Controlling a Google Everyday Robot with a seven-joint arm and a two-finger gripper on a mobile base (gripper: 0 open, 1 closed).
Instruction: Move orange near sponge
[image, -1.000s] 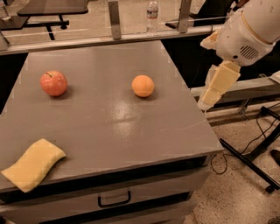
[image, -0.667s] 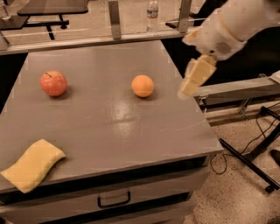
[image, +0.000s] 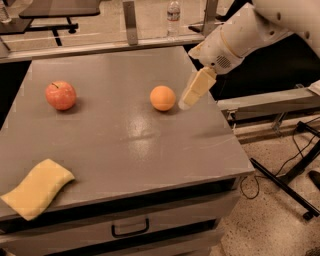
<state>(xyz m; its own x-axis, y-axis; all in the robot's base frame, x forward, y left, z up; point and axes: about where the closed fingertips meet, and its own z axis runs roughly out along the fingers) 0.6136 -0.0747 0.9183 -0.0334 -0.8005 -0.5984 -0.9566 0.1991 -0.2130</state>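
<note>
The orange (image: 163, 98) sits on the grey table (image: 125, 145), right of centre toward the back. The pale-yellow sponge (image: 37, 187) lies at the front left corner of the table. My gripper (image: 194, 92) hangs from the white arm (image: 240, 35) coming in from the upper right. It is just to the right of the orange, a small gap apart, low above the table top. It holds nothing that I can see.
A reddish apple (image: 61, 95) with a stem sits at the back left of the table. A water bottle (image: 173, 15) stands behind the table's far edge. The table's right edge drops off to a floor with cables and a stand base (image: 290, 170).
The arm has swung left from beyond the table's right edge, and the gripper is now close beside the orange. Orange, apple and sponge have not moved.
</note>
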